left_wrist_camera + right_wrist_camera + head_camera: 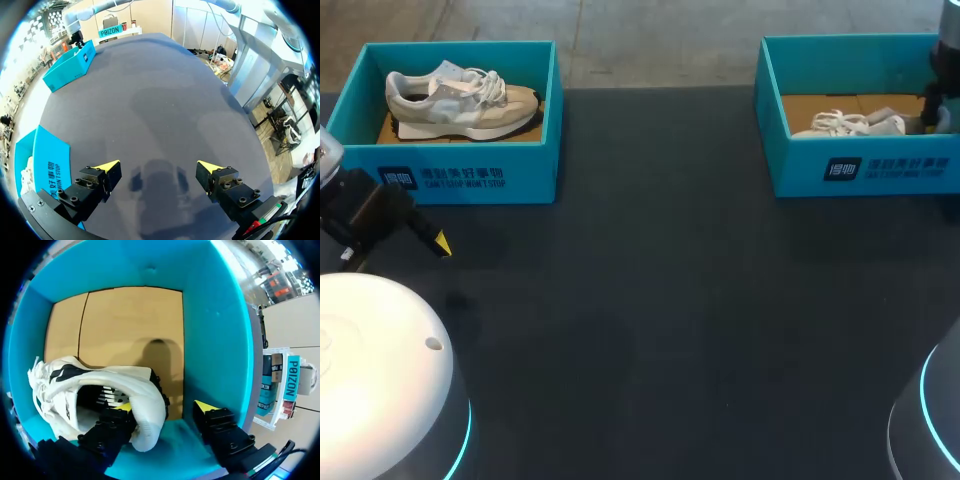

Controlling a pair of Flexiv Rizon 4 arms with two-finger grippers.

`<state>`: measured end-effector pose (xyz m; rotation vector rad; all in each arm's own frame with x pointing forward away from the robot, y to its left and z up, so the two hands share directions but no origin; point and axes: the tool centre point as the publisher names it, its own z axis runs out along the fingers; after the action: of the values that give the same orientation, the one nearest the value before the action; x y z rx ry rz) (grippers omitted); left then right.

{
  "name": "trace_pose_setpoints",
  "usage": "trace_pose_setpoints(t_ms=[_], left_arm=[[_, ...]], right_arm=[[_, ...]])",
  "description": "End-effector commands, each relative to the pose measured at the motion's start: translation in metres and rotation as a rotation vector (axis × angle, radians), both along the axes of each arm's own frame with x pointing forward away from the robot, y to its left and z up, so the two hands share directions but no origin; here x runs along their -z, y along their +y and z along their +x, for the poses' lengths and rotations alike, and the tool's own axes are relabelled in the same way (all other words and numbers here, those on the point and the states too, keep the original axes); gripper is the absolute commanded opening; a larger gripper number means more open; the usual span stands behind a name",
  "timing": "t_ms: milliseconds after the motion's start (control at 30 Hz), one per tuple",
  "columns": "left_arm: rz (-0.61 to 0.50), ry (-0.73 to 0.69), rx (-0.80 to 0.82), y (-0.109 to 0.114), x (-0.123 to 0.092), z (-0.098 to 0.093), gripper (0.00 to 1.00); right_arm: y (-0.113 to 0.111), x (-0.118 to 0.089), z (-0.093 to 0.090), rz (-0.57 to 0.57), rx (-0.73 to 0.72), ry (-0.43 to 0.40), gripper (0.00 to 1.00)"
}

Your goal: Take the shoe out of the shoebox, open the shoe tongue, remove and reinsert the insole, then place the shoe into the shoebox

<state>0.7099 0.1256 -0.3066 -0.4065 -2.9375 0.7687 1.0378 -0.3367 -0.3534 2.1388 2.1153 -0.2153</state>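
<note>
Nearest, left arm [365, 215] sits low over the dark surface [650, 300], left claw [160, 167] spread wide and empty, seemingly parked clear of the work. Opposite, the right shoebox [790, 165] holds the white shoe [115, 375]; right claw [165, 407] hangs down into it, open, one finger inside the heel collar, one outside, likely letting go of it.

The dark, matte worktop [650, 300] carries two open teal cardboard boxes. The left shoebox [470, 175] sits flat near its far edge, with one printed long wall facing the near side. The right shoebox [870, 170] stands well apart from the left shoebox, level with it and turned the same way.
</note>
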Motion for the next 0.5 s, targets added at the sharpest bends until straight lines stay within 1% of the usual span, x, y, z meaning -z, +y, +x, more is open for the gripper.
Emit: trace_pose_setpoints(t_ms=[33,300,400,433,500], left_arm=[[0.002,-0.001,0.0,0.0002,-0.0003,-0.0009,1.0],[0.002,-0.001,0.0,0.0002,-0.0003,-0.0009,1.0],[0.002,-0.001,0.0,0.0002,-0.0003,-0.0009,1.0],[0.002,-0.001,0.0,0.0002,-0.0003,-0.0009,1.0],[0.002,-0.001,0.0,0.0002,-0.0003,-0.0009,1.0]], right_arm=[[0.0027,0.0005,-0.0015,0.002,0.001,0.005,0.74],[0.0058,-0.0027,-0.0038,0.008,0.007,0.005,0.83],[0.0072,-0.0033,-0.0045,0.011,0.009,0.005,0.93],[0.0078,-0.0036,-0.0046,0.012,0.009,0.005,1.0],[0.0094,-0.0051,-0.0048,0.012,0.009,0.005,1.0]])
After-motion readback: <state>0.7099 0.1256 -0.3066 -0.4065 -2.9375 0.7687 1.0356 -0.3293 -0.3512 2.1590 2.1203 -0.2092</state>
